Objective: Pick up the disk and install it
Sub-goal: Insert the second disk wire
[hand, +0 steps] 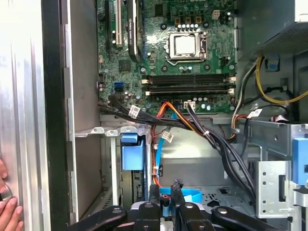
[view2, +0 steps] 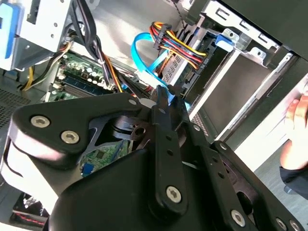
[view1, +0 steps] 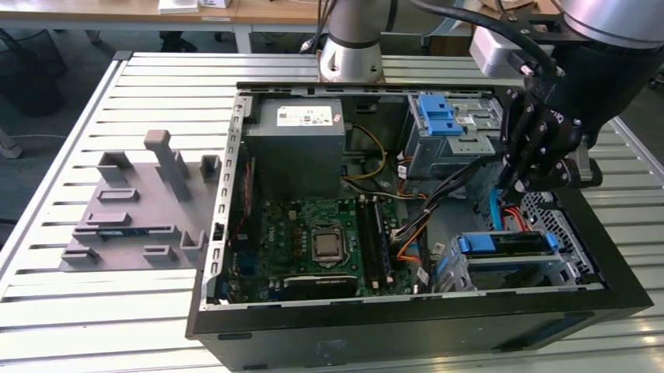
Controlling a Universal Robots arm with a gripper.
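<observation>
The open computer case [view1: 415, 311] lies on the slatted metal desk [view1: 155, 78], toward the exterior view's right. The disk [view1: 508, 243] sits in the drive cage in the case's corner nearest the desk's near edge, on the exterior view's right, and its blue carrier bracket faces up out of the bay. In the first wrist view the disk [hand: 132, 154] shows as a blue bracket end seated between the metal rails of that cage. The gripper [view1: 522, 185] hangs inside the case just behind the cage, above a bundle of black cables [view1: 456, 183], and is not touching the disk. In both wrist views the fingers [hand: 155, 190] are drawn close together with only a narrow gap, clenched on nothing, with a blue flat cable [view2: 144, 53] just beyond their tips [view2: 163, 96]. Red, yellow and black wires [view2: 180, 45] run to the cage. Farther back in the case are the grey power supply [view1: 301, 132], the green motherboard [view1: 311, 241] and a blue latch piece [view1: 441, 116] on the upper cage. A grey fixture [view1: 135, 210] stands on the desk at the exterior view's left. A person's hand [hand: 7, 207] rests at the desk's edge.
</observation>
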